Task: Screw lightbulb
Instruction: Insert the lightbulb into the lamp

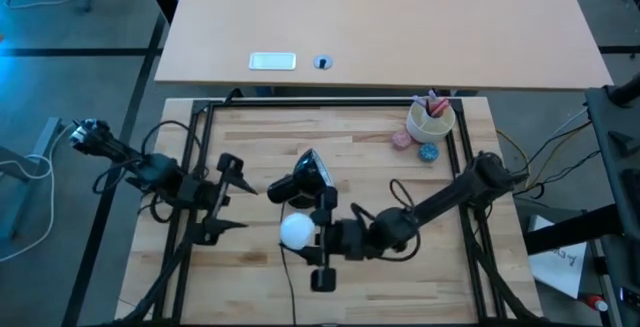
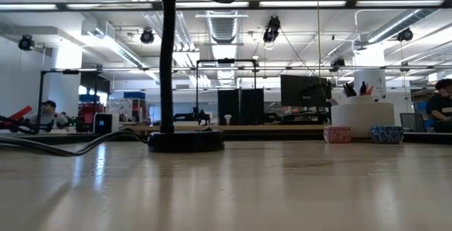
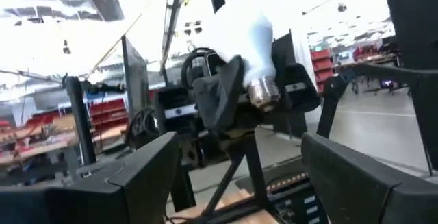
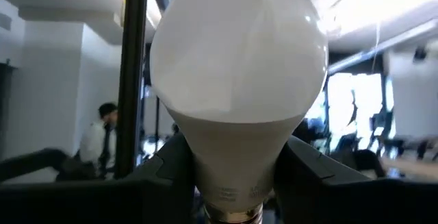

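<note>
The white lightbulb is in my right gripper, which is shut on it just left of the table's middle, close beside the black desk lamp's shade. The low view shows the lamp's round base standing on the table and its gooseneck rising to the shade. My left gripper hangs open and empty left of the bulb, pointing toward it. The left wrist view shows the bulb with its metal screw base bare. My right gripper pinches the bulb's narrow neck between its two fingers, one on each side. The fingers come level from the table's right. The bulb is lifted clear of the table, roughly upright and a little tilted, globe above the fingers and screw base below.
A white cup of pens stands at the far right, with a pink ball and a blue ball beside it. The lamp's cable lies just left of the table's middle. A black frame borders the wooden top.
</note>
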Tool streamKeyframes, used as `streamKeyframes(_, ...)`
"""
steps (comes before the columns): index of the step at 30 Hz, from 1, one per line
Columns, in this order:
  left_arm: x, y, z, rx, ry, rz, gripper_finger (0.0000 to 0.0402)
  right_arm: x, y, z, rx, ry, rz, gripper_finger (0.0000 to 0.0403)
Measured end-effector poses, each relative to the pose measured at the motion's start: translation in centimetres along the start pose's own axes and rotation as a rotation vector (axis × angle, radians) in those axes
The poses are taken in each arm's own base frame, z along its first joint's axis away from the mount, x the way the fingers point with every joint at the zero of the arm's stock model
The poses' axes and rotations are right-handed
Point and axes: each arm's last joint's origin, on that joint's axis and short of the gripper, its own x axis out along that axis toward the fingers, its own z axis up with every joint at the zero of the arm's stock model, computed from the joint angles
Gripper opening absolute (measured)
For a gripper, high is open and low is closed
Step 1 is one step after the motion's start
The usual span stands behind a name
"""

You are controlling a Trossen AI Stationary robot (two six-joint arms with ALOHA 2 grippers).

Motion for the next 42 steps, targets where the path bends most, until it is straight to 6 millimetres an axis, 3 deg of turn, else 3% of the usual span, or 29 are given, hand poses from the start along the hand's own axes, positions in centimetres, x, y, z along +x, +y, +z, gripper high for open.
streamKeyframes(4, -0.1, -0.2, -1.4, -0.015, 0.058, 0.050, 0.0299, 1.0, -0.5, -1.3, -0.079, 0.030, -0.012, 0.0131)
streamKeyframes(11, 0.9, -0.6, -3.1, -0.148, 0.120, 0.090, 0.0299, 2.6, -4.3, -3.1, -0.114, 0.130, -0.033, 0.0137)
streamKeyframes(17, 1.7, -0.5, -2.6, -0.174, 0.116, 0.118, 0.0299, 3.2, -6.5, -4.4, -0.079, 0.195, 0.017, 0.0131)
streamKeyframes(29, 2.2, -0.1, -2.9, -0.140, 0.238, 0.186, 0.0297, 3.3, -7.4, -5.3, -0.104, 0.270, 0.059, 0.0132)
streamKeyframes(34, 2.1, -0.1, -3.0, -0.148, 0.240, 0.176, 0.0261, 3.2, -7.4, -5.4, -0.111, 0.278, 0.063, 0.0141)
streamKeyframes(42, 2.2, 0.0, -2.4, -0.195, 0.243, 0.159, 0.0166, 3.1, -7.4, -5.6, -0.108, 0.308, 0.075, 0.0132)
